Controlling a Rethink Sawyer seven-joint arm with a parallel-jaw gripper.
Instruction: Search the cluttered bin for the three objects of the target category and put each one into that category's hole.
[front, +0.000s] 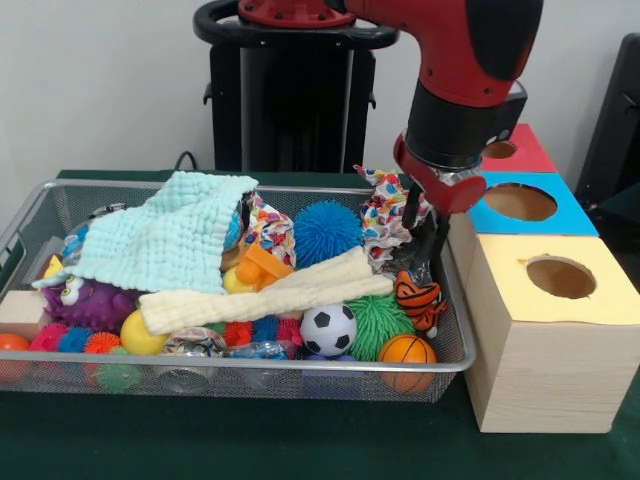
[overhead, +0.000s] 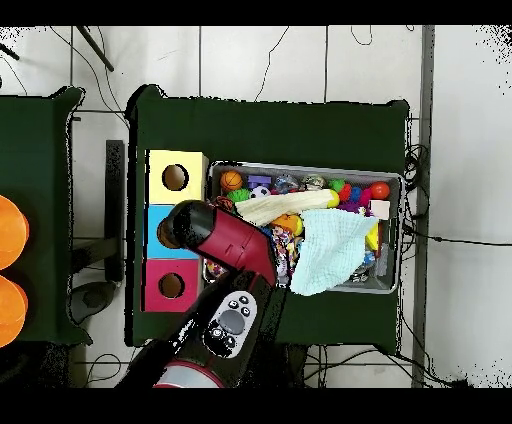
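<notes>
While the gripper (front: 428, 235) hangs inside the wire bin (front: 455, 340) beside the blue box (front: 560, 215), its fingers look parted and empty, though dimly seen. Just below them lies a striped tiger toy (front: 418, 298), with an orange basketball (front: 406, 351) lower still

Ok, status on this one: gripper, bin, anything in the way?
Gripper down at the bin's end beside the boxes, grip state unclear. Tiger toy just below it. Blue cloth and cream cloth cover much of the clutter.
</notes>
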